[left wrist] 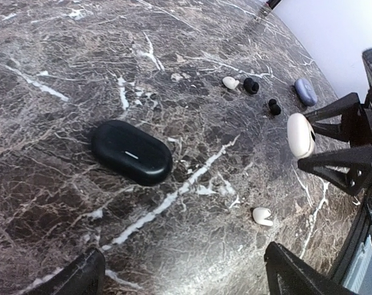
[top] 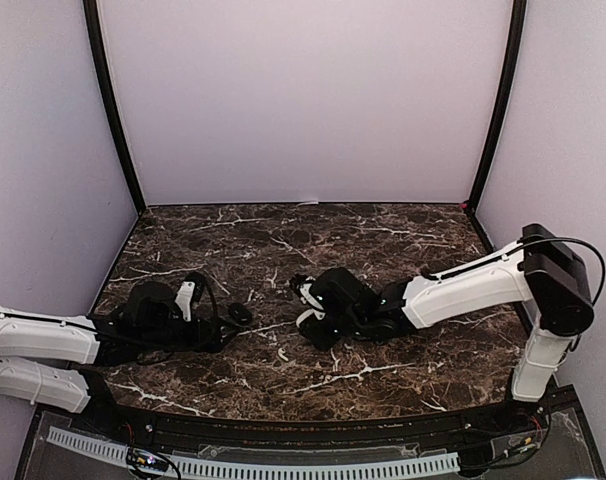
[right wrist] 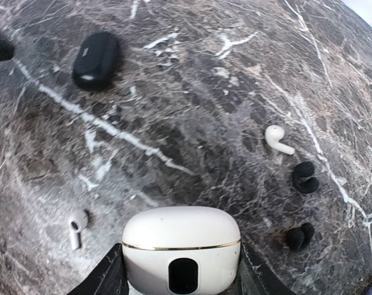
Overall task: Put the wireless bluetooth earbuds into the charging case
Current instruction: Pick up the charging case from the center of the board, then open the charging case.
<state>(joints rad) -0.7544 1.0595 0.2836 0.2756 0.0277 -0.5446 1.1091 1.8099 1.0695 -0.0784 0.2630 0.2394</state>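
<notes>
My right gripper (right wrist: 181, 273) is shut on a closed white charging case (right wrist: 181, 246) with a gold seam, its fingers pressed to both sides; the case stands low over the marble. White earbuds lie at its left (right wrist: 77, 225) and far right (right wrist: 277, 139). Two black earbuds (right wrist: 305, 177) (right wrist: 298, 236) lie to the right. A closed black case (left wrist: 132, 152) lies ahead of my left gripper (left wrist: 186, 279), which is open and holds nothing. One white earbud (left wrist: 262, 216) lies just beyond its right finger (left wrist: 296, 276).
A small purple case (left wrist: 306, 91) lies behind the white case (left wrist: 300, 135). The right arm (top: 463, 285) stretches across the right half of the table (top: 383, 240). Pale walls close in the back and both sides.
</notes>
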